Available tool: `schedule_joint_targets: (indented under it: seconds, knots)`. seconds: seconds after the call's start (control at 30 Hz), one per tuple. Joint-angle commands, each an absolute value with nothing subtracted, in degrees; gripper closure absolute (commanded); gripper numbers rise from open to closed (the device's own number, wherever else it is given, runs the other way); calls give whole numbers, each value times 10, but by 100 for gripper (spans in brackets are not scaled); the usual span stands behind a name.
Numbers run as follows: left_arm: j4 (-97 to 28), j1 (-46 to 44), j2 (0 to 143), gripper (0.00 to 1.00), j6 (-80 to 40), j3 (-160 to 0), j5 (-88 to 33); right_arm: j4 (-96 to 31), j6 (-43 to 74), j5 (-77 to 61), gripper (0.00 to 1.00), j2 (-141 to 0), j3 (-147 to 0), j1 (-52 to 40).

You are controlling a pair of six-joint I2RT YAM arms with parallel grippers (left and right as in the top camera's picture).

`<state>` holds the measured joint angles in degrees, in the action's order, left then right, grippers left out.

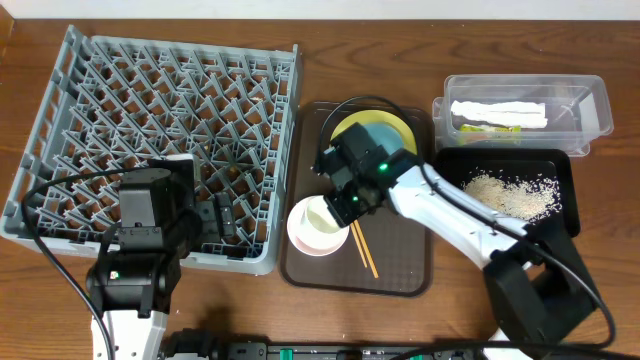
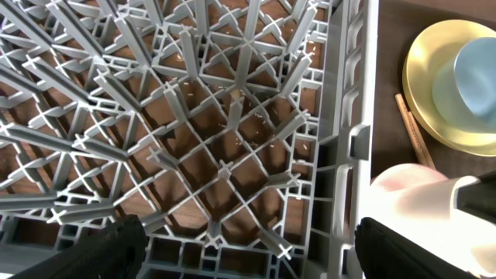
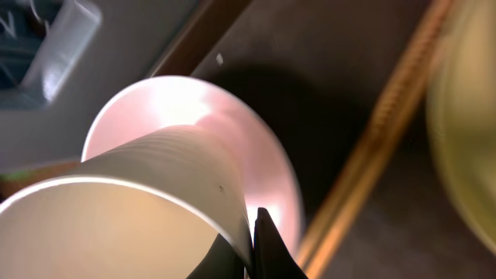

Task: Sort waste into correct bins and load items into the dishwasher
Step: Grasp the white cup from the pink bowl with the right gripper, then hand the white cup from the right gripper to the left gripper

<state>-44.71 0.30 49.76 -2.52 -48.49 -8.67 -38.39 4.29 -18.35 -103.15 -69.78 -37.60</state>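
Observation:
My right gripper is shut on the rim of the small cream cup, one finger inside and one outside. It holds the cup tilted over the white bowl, which also shows in the right wrist view. The light blue bowl sits on the yellow plate. Two chopsticks lie beside the white bowl. My left gripper is open and empty over the near right corner of the grey dish rack.
The dishes sit on a dark brown serving tray. The clear tub holds the white napkin and the green-and-orange wrapper. The black tray holds the rice crumbs.

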Motion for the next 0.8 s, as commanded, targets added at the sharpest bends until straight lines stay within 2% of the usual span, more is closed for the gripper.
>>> schedule_joint_targets:
  seconds: [0.0,0.17,0.3,0.47,0.6,0.77]
  knots:
    - [-439,1,497,11,-16,-496,-115,-396,51,-183,99,-964,-753,-338]
    - [-395,1,499,11,-18,-496,-241,-386,66,-185,99,-896,-778,-270]
    - [-331,1,515,11,-62,-496,-343,-364,154,-207,99,-878,-778,-218]
    - [-209,1,560,11,-115,-496,-501,-303,173,-399,99,-886,-778,-199]
    - [-76,1,601,11,-170,-496,-649,-269,173,-488,99,-889,-778,-206]
    - [32,1,637,11,-236,-496,-736,-234,174,-597,99,-889,-778,-218]
